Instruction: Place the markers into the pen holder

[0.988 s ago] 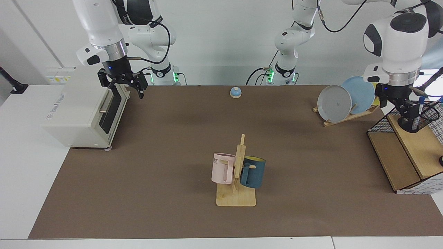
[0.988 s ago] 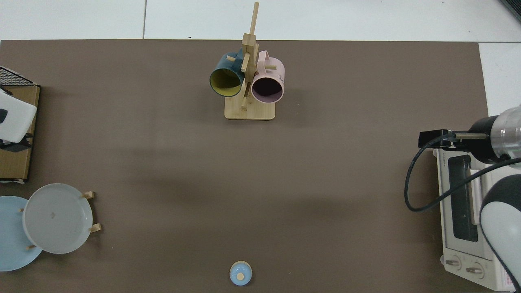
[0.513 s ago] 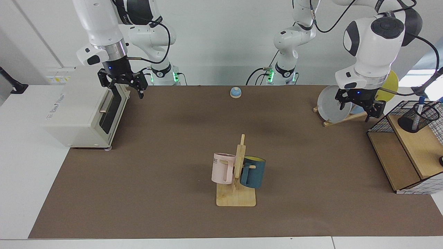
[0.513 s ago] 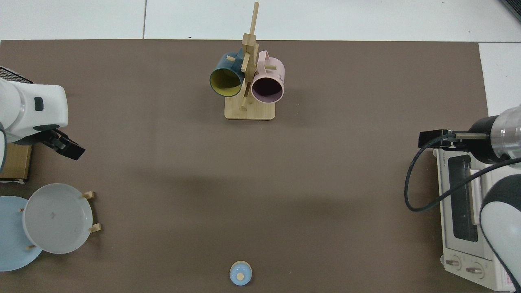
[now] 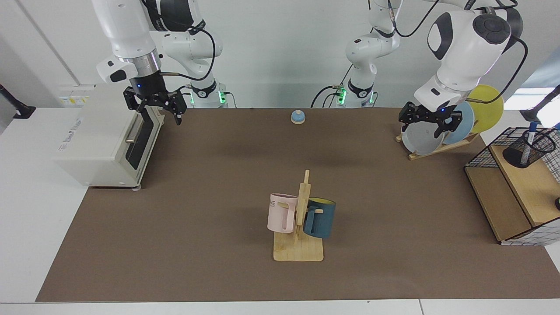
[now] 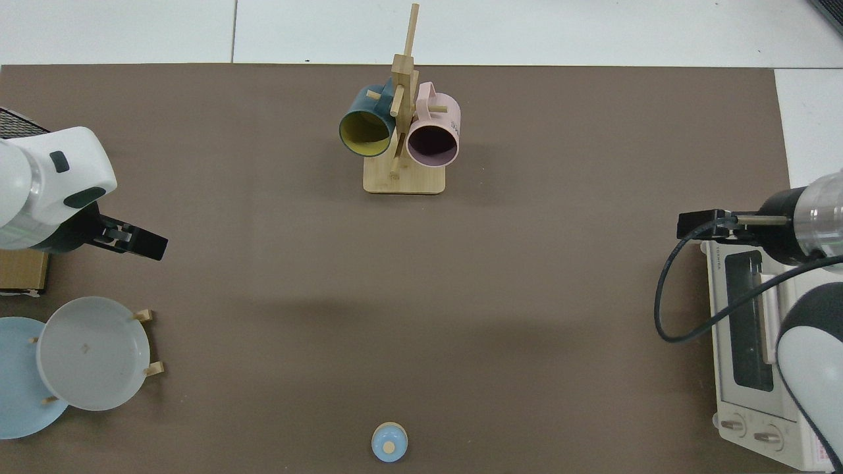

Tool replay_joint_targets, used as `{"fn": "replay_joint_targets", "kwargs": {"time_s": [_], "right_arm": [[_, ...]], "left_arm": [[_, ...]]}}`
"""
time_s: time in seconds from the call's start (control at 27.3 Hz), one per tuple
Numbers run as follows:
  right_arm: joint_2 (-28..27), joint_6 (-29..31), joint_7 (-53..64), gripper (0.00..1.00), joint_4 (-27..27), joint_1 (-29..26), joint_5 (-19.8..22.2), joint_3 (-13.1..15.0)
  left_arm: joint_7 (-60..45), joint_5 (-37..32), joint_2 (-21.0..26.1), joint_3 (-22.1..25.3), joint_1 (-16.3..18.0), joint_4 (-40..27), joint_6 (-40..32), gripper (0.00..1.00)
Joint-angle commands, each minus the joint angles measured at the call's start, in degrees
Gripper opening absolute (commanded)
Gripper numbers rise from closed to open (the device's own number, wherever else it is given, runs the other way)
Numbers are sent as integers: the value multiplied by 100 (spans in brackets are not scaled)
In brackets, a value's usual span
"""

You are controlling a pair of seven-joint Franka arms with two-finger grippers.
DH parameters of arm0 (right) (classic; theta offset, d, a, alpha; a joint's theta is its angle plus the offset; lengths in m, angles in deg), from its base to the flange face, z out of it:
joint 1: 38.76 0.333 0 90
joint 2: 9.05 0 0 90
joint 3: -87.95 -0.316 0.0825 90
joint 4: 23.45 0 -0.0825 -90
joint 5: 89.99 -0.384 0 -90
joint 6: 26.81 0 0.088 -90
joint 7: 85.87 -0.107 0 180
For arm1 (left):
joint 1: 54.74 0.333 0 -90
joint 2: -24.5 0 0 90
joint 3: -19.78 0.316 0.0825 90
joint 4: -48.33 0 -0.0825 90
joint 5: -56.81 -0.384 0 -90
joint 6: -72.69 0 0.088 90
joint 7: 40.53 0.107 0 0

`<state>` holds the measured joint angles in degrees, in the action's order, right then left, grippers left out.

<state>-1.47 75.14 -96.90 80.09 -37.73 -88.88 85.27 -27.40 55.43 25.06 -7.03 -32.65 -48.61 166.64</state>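
One marker (image 5: 529,138) stands upright in the holder (image 5: 527,151), in the facing view well to the right of the left gripper (image 5: 429,124), whose fingers are spread and empty, so the task looks done. The right gripper (image 5: 154,104) waits by the oven (image 5: 103,140), its fingers apart.

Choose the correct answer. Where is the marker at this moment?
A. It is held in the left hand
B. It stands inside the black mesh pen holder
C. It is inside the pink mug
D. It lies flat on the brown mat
B: in the facing view the marker stands in the pen holder on the wooden shelf, while the left hand is open, holds nothing and is in front of the plates.
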Motion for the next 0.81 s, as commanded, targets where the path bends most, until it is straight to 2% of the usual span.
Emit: {"fn": "replay_joint_targets", "kwargs": {"time_s": [0.0, 0.15, 0.26, 0.44, 0.66, 0.77], "right_arm": [[-29, -88, 110, 100, -63, -112, 39, -57], [-29, -88, 110, 100, -63, -130, 48, -57], [-29, -79, 136, 100, -63, -173, 48, -57], [-29, -88, 154, 100, -63, -217, 48, -57], [-29, -97, 154, 100, -63, -217, 48, -57], [-29, -97, 163, 100, -63, -278, 48, -57]], "left_arm": [[-153, 200, -539, 63, -38, -422, 9, 100], [-153, 234, -645, 80, -99, -519, 18, 100], [-153, 270, -794, 177, -275, -659, 26, 100], [-127, 270, -804, 887, -837, -660, 131, 100], [-56, 270, -724, 1231, -952, -502, 290, 100], [-39, 226, -680, 1590, -1250, -352, 290, 100]]}}
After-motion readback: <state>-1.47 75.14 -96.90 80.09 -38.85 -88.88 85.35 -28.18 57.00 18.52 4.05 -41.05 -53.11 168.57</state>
